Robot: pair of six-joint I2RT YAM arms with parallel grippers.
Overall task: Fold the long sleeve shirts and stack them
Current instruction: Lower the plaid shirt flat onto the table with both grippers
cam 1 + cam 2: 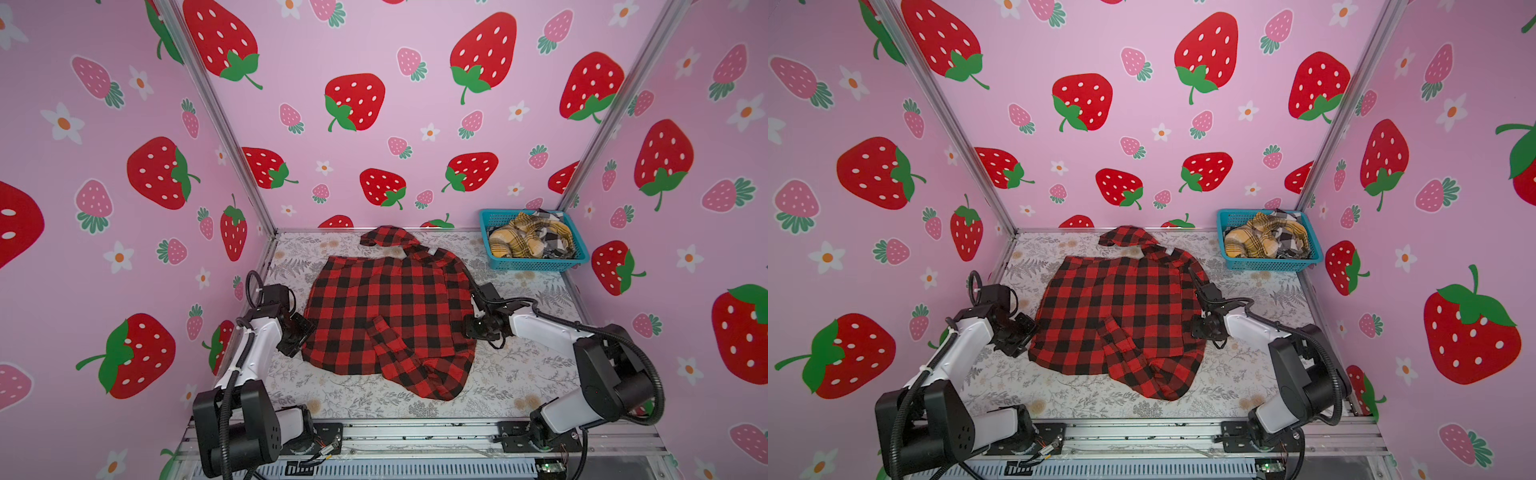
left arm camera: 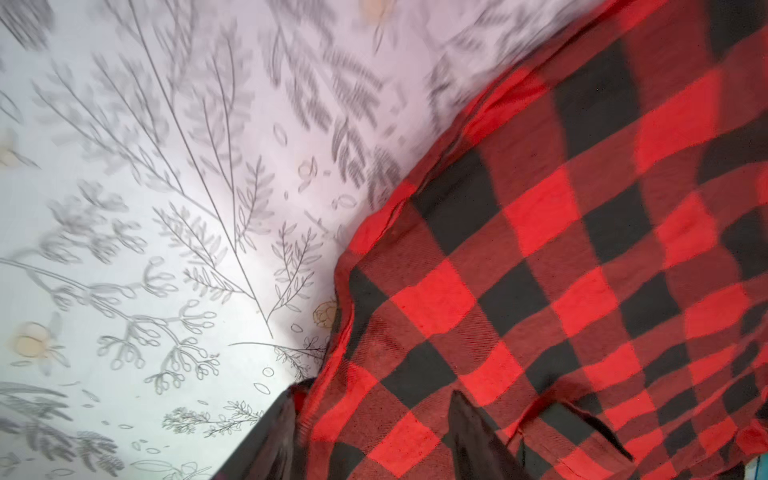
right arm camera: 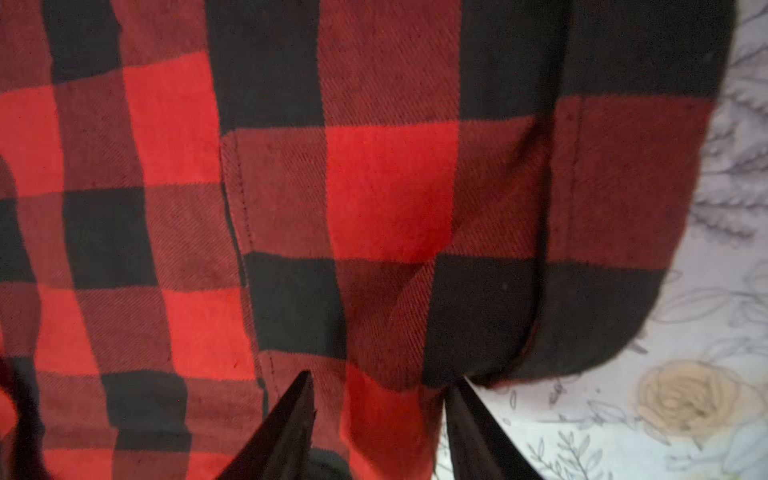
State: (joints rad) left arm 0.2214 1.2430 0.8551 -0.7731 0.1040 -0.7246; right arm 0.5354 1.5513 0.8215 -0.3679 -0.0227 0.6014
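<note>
My left gripper (image 2: 374,392) and right gripper (image 3: 379,384) both have jaws spread, unclamped, straddling opposite side edges of the red-black shirt (image 1: 390,316), flat on the table (image 1: 519,374).

Red-and-black plaid shirt (image 3: 390,187): we see matt woven flannel with fine twill ribs.
Blue basket (image 1: 536,262): we read it as perforated plastic.
Table cover (image 2: 124,208): smooth, matt, leaf-printed.
Front rail (image 1: 415,432): bare metal.

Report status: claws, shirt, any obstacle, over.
Both open: left claw at red-black shirt, left edge; right claw at its right edge. Shirt lies spread on table, one sleeve folded across. Basket of other shirts stands apart, far right.
</note>
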